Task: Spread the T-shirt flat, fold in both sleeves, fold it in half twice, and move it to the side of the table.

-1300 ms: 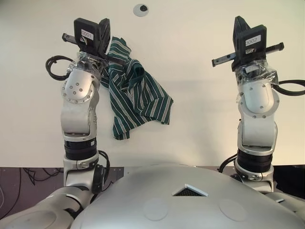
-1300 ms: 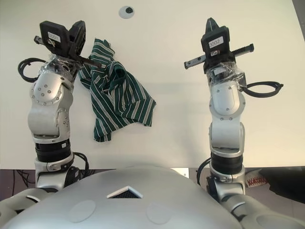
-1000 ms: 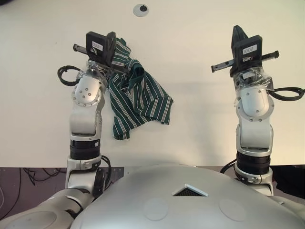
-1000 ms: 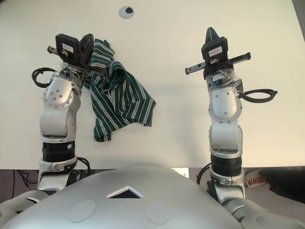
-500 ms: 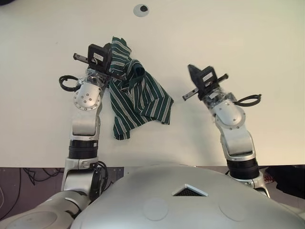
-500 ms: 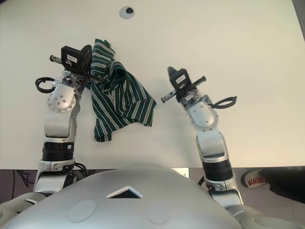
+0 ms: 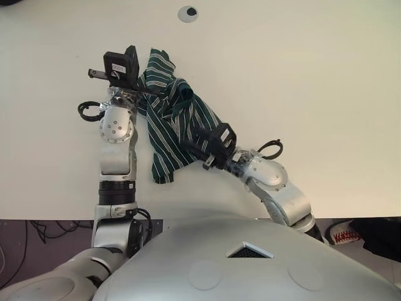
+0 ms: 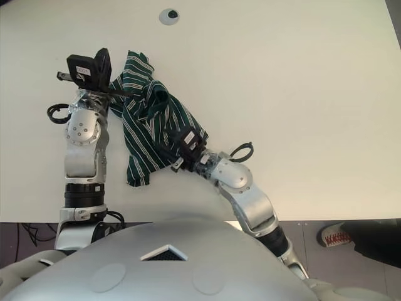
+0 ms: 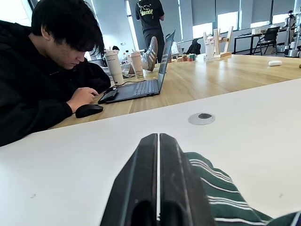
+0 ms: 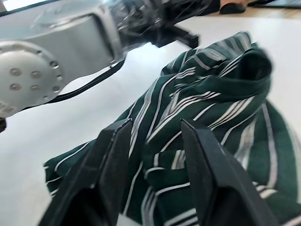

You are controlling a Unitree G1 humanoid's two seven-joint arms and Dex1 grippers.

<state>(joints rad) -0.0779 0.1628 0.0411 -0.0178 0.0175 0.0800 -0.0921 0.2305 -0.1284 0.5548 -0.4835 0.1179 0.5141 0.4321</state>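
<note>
A green T-shirt with white stripes (image 7: 169, 116) lies crumpled on the white table (image 7: 301, 75), left of centre. My left gripper (image 7: 133, 55) is shut and sits beside the shirt's far left edge. In the left wrist view its fingers (image 9: 158, 137) press together with no cloth seen between them, and the striped fabric (image 9: 211, 176) lies just beside and below. My right gripper (image 7: 193, 139) is low over the shirt's near right corner. It is open, and in the right wrist view its fingers (image 10: 115, 141) straddle the bunched cloth (image 10: 211, 80).
A round grey grommet (image 7: 186, 12) sits in the table beyond the shirt. The table's right half (image 7: 326, 94) is bare white surface. The table's front edge (image 7: 207, 216) runs close to the right arm's elbow.
The right arm has swung down and left from the table's right side to the shirt's near right corner. The left gripper has shifted a little nearer to me along the shirt's edge.
</note>
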